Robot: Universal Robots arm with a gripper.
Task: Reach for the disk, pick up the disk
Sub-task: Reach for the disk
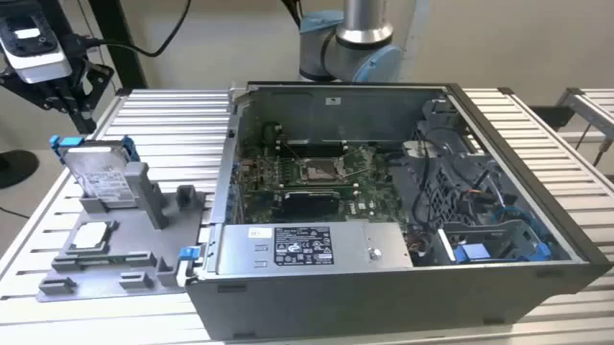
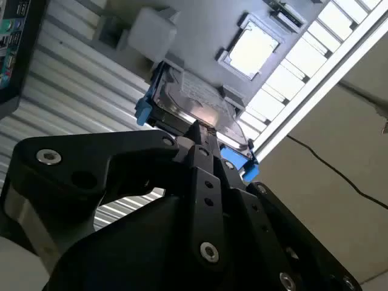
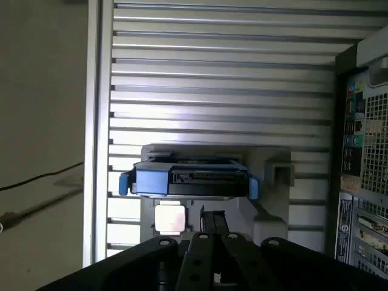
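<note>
Reaching, we hover our gripper (image 2: 199, 128), its fingers pressed together, the disk (image 2: 188, 97) close beyond their tips. Gripping likely needs them parted.

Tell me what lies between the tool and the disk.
Nothing: in the exterior view, only open air separates the tool from the disk standing below it.

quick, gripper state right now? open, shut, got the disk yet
gripper: closed, holding nothing, short of the disk and not touching it.
</note>
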